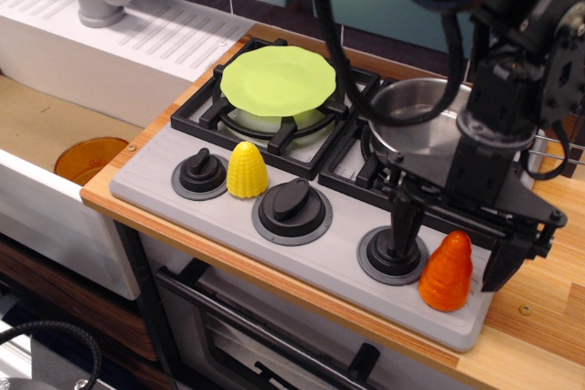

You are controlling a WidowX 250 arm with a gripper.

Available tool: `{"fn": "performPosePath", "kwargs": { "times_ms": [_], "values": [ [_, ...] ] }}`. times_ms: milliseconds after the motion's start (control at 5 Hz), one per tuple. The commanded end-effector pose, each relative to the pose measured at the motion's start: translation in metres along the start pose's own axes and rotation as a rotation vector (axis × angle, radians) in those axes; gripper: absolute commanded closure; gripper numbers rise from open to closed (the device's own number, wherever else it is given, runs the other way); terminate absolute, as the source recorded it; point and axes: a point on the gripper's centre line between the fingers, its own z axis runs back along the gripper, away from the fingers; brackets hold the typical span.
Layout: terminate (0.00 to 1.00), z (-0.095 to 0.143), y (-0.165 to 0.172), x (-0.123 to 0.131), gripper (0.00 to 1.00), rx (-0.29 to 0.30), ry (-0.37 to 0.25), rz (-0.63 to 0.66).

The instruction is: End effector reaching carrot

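The carrot (447,272) is a glossy orange ribbed cone standing upright on the front right corner of the grey toy stove (164,163), just right of the rightmost knob (392,251). My black gripper (452,246) hangs low over it, open wide. Its left finger (405,222) comes down over the rightmost knob and its right finger (505,259) is just right of the carrot. The carrot stands between the two fingers, with gaps on both sides. Black cables loop up behind the arm.
A yellow corn toy (247,171) stands between the left (201,173) and middle knob (292,206). A green plate (279,80) lies on the back left burner. A steel pot (416,111) sits on the right burner behind the gripper. A sink with an orange dish (89,158) is at left.
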Motion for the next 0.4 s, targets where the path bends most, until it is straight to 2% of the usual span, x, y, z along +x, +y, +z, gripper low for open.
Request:
{"fn": "performPosePath", "kwargs": {
  "times_ms": [0, 200],
  "values": [
    [0.0, 0.009, -0.0013, 0.0066, 0.0, -0.013, -0.028, 0.0],
    [1.0, 0.009, -0.0013, 0.0066, 0.0, -0.013, -0.028, 0.0]
  ]
}}
